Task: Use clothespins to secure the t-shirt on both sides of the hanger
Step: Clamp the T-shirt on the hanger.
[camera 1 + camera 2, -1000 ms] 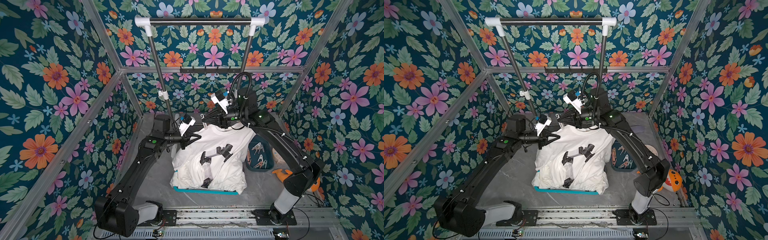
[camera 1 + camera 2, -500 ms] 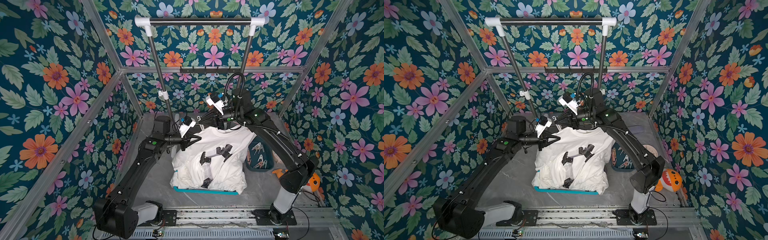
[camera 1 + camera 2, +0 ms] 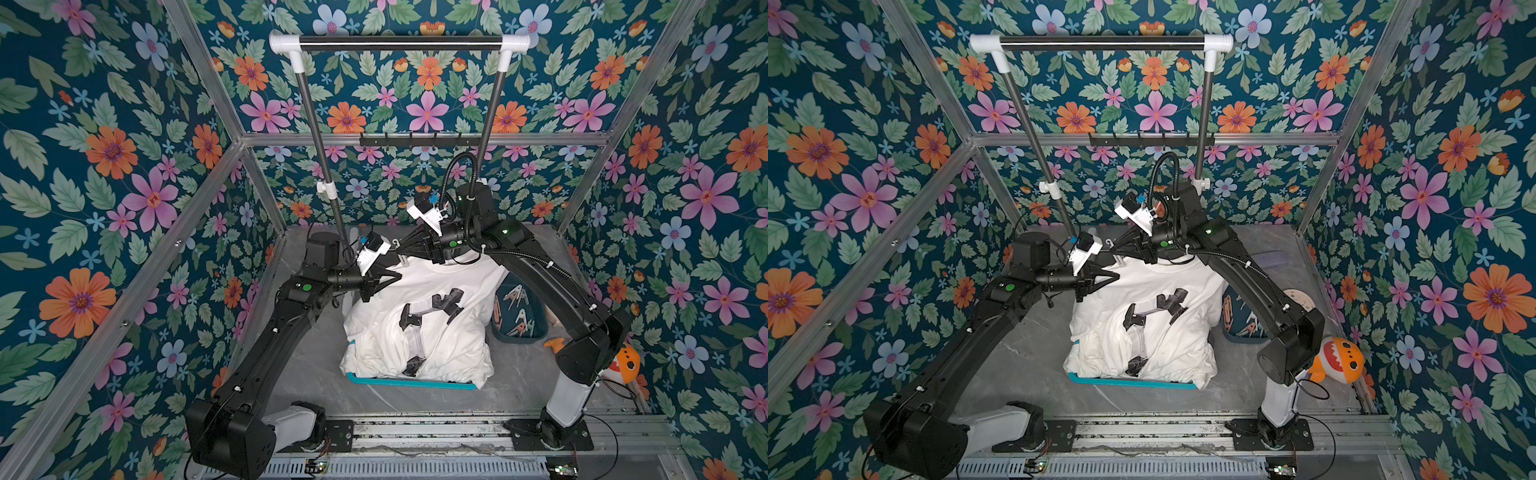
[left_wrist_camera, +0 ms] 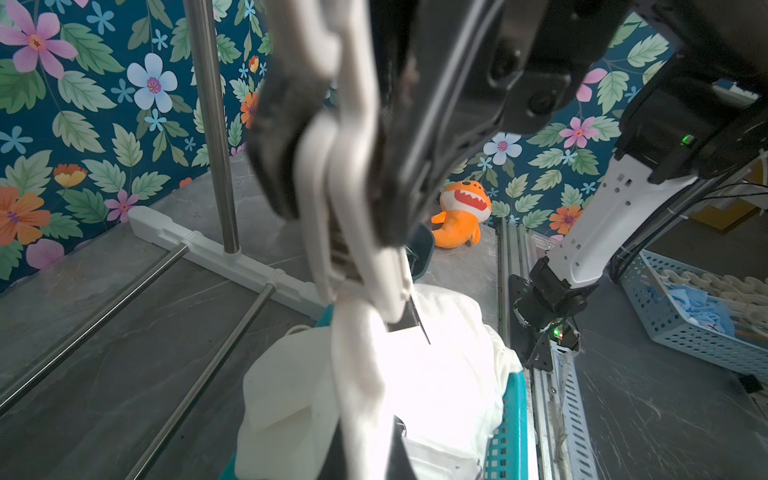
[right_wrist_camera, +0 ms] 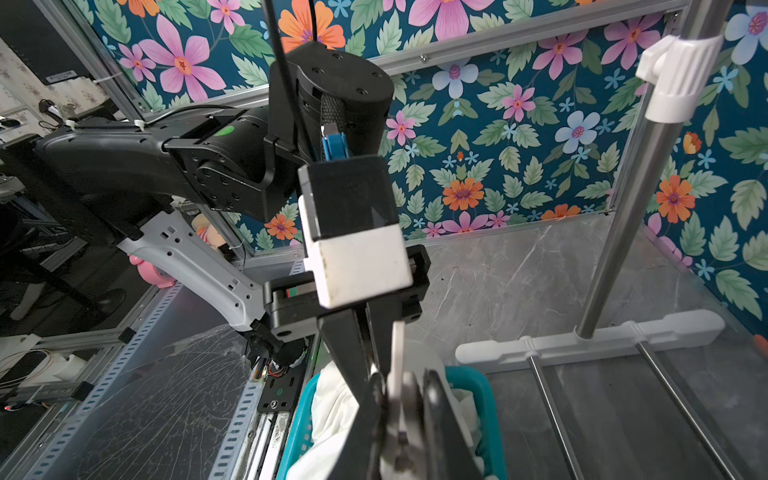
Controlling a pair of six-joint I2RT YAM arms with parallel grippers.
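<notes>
**Shirt in the basket, both pincers clamped**

In both top views the white t-shirt [image 3: 440, 332] spills from a teal basket [image 3: 415, 381]. A dark bin [image 3: 536, 332] beside it holds clothespins [image 3: 515, 297].

Left wrist: the left pincer [image 4: 345, 187] is clenched on the white hanger.

Right wrist: the right pincer [image 5: 401, 395] grips a pale clothespin.

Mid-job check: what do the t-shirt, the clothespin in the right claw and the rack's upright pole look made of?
T-shirt: soft matte white fabric, likely cotton knit; it drapes and creases.
Clothespin: pale smooth plastic, slightly glossy, seemingly with a metal spring coil.
Upright pole: polished metal, judging by its bright lengthwise reflections.
</notes>
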